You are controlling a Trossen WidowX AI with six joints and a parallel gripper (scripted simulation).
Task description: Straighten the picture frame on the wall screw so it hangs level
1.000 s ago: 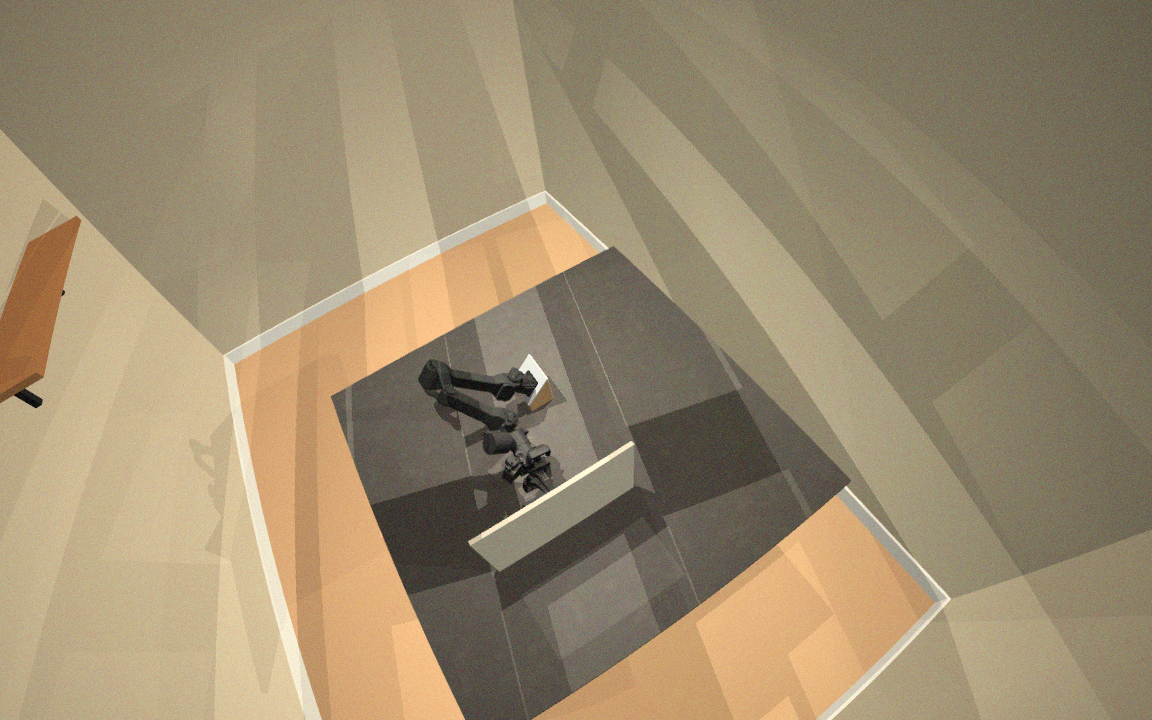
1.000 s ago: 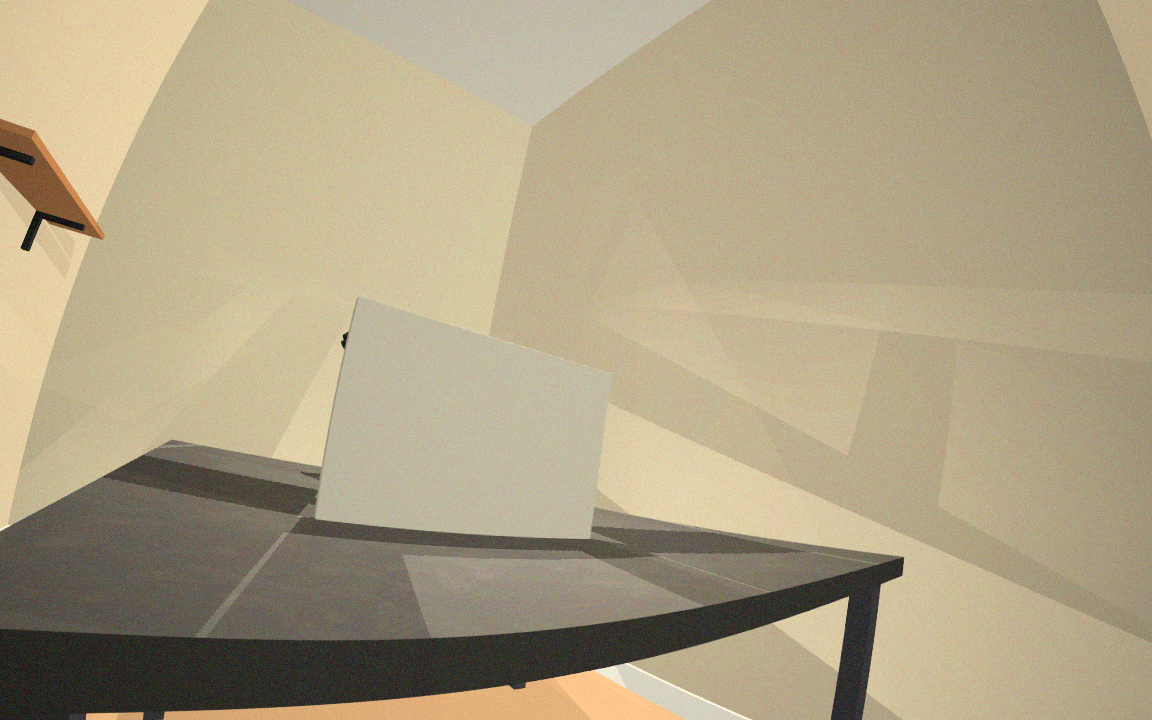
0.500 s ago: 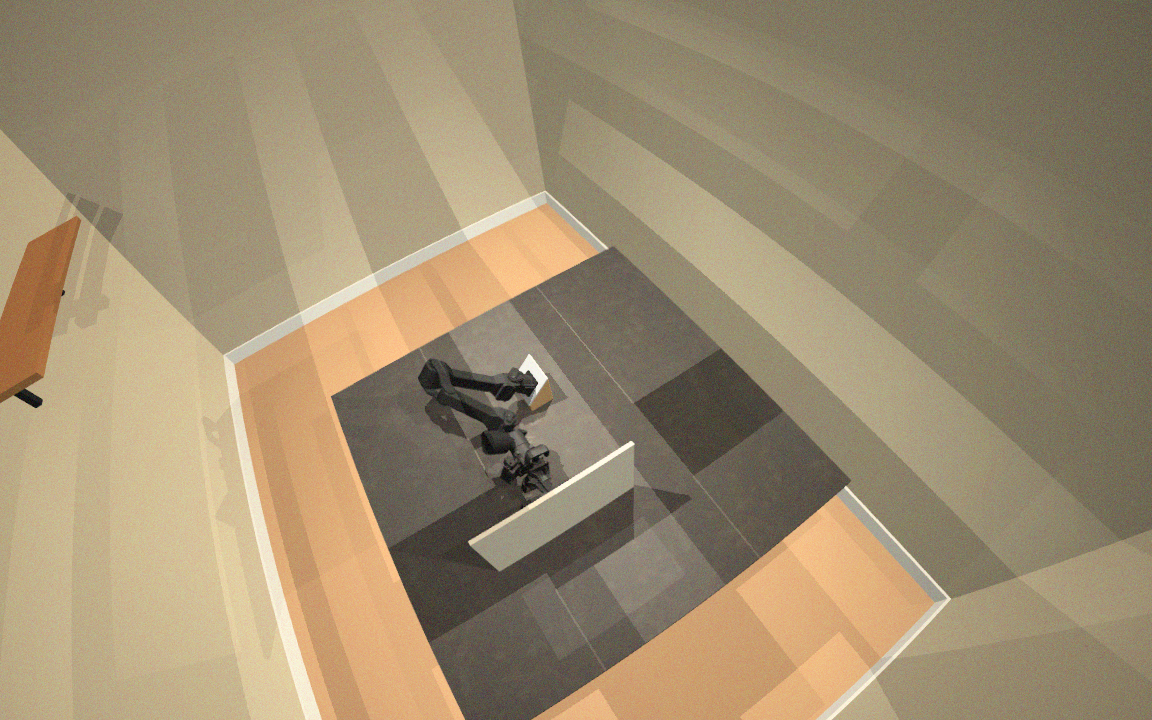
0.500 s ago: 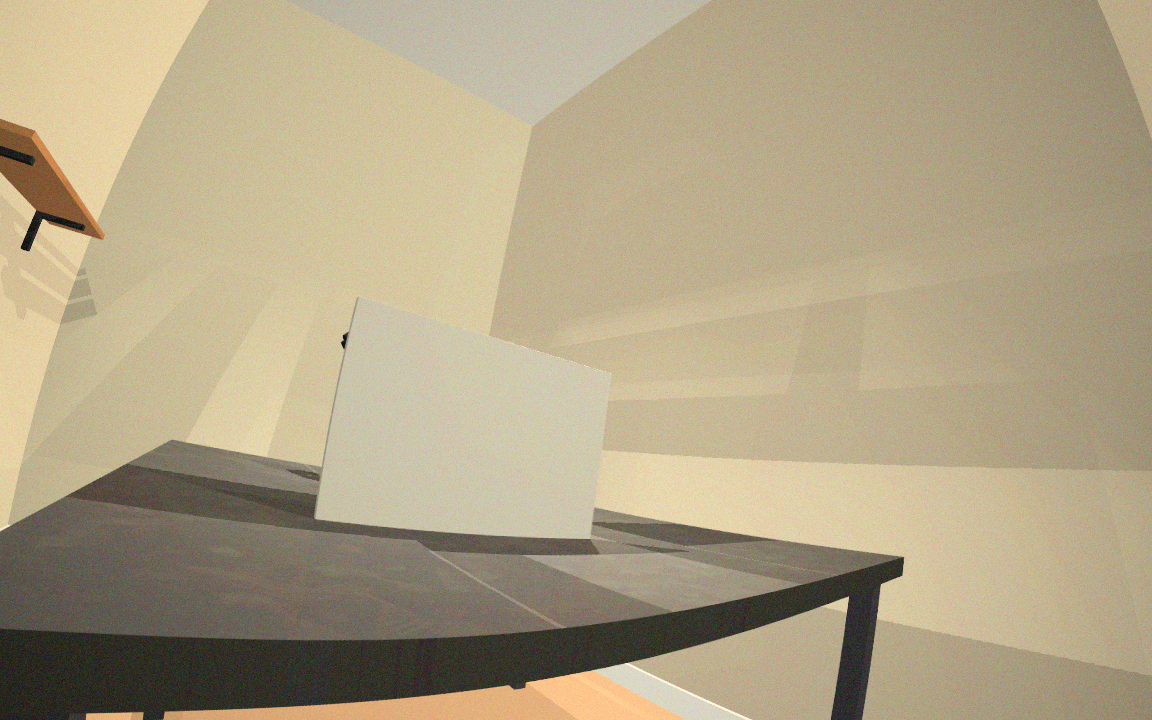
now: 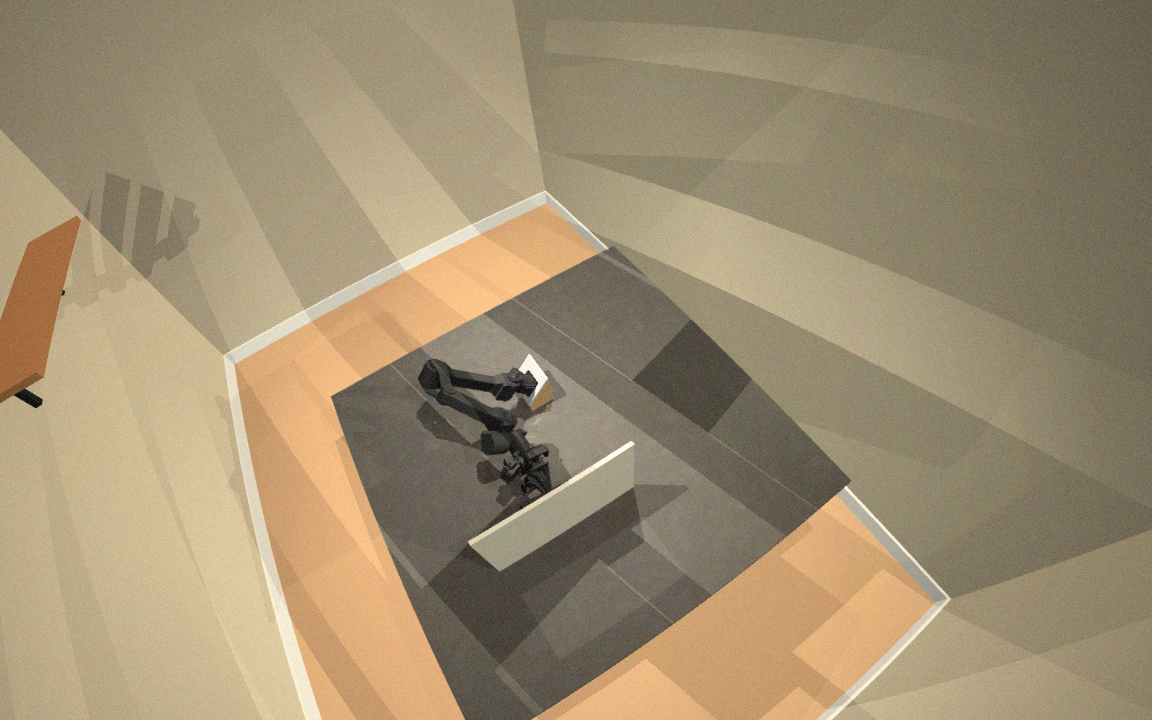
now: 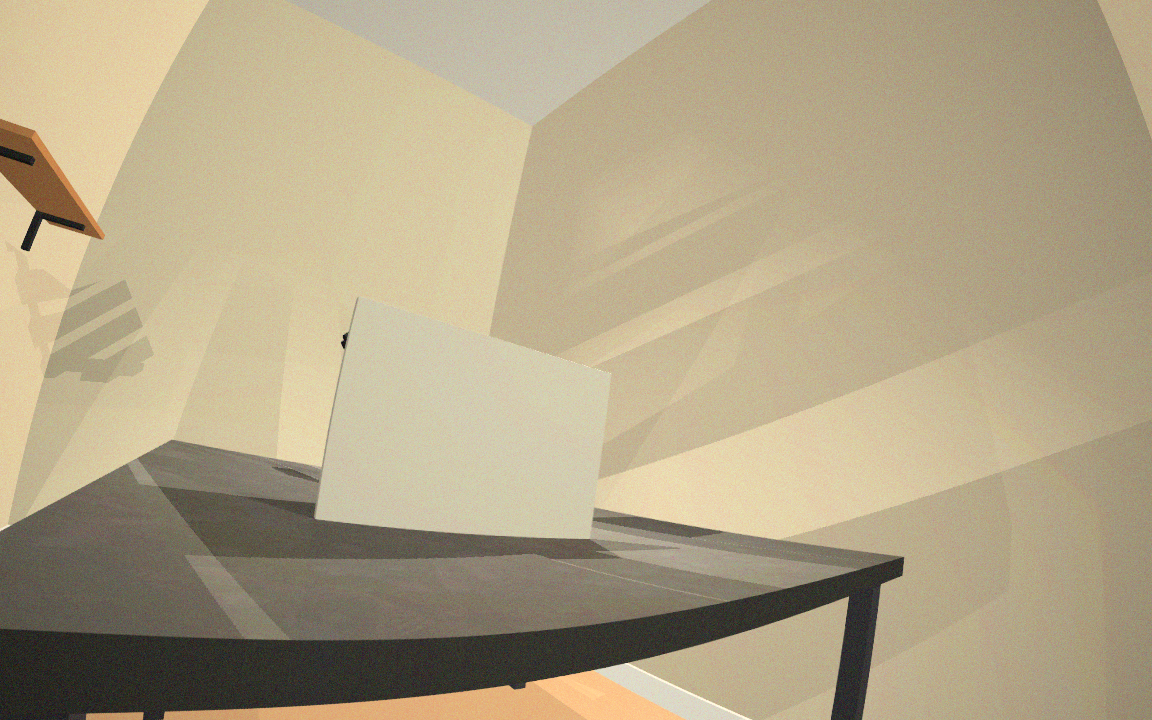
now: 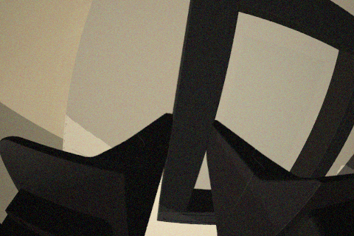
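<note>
The dark picture frame fills the right of the wrist view, with a pale inner area. It stands in front of a light panel. Its side bar runs down between my two fingers, and the fingertips touch it on both sides. My gripper is shut on this bar. In the top view the gripper is at the near face of the upright panel, whose top edge hides much of it. In the exterior view the panel hides the frame and nearly all of the arm. The screw and notched strip are hidden.
The panel stands on a dark table. A small white-faced block is beside the arm's base. A brown wall shelf with black brackets is at the far left, away from the arm.
</note>
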